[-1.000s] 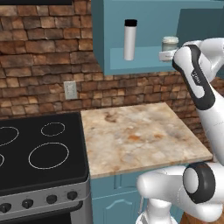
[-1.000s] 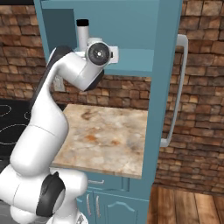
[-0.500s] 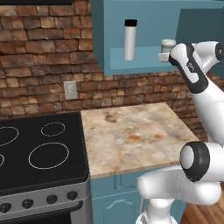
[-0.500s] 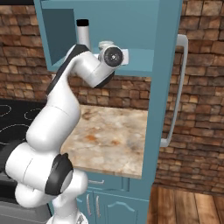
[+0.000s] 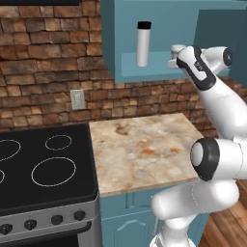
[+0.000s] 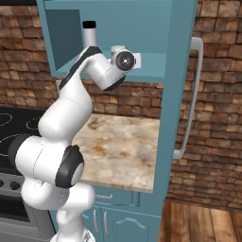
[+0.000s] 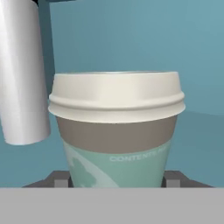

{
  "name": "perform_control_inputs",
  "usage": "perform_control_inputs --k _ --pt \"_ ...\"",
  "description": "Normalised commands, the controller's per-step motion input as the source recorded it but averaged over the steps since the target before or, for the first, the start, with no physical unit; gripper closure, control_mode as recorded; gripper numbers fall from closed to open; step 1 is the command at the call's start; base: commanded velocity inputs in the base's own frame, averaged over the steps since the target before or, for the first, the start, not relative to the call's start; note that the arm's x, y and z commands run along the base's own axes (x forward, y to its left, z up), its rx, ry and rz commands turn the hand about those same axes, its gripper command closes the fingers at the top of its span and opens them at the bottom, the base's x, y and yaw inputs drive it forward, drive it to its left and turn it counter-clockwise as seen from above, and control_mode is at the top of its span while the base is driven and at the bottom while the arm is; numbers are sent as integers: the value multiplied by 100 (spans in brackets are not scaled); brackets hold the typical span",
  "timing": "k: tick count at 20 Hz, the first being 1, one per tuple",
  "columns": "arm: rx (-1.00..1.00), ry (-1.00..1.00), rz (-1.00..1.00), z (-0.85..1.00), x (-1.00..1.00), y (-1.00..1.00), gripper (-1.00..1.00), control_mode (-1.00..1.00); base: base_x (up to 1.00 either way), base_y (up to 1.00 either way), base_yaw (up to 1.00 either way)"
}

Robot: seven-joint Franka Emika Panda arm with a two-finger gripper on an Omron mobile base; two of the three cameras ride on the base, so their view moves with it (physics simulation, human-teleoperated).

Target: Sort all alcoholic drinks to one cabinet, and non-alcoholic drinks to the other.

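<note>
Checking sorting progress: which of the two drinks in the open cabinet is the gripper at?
The lidded cup, between the gripper's fingertips. The tall white flask with the black cap stands apart beside it.

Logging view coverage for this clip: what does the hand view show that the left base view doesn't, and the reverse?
Hand view alone: the cup's detail, a cream lid, a brown band, a pale green lower wall with faint lettering, and the gripper with a dark fingertip at each side of the cup's base.

Left base view alone: the stove, the marble counter, the brick wall with an outlet, and the flask's black cap.

Both: the lidded cup and the white flask standing upright in the open blue cabinet.
</note>
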Motion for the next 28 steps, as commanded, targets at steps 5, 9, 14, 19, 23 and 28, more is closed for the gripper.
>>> perform_control_inputs --k 5,9,14,19,23,28 --pt "-4 0 -2 0 56 0 100 -100 0 0 0" --pt "-4 0 -2 0 53 -2 100 -100 0 0 0" --pt "0 0 -1 -6 37 -21 100 -100 0 0 0" --pt "-1 0 -1 -13 29 -15 -100 -100 0 0 0" --pt "-1 0 -3 -2 22 -5 -100 -100 0 0 0" --pt "0 0 -5 0 3 -4 -100 -100 0 0 0"
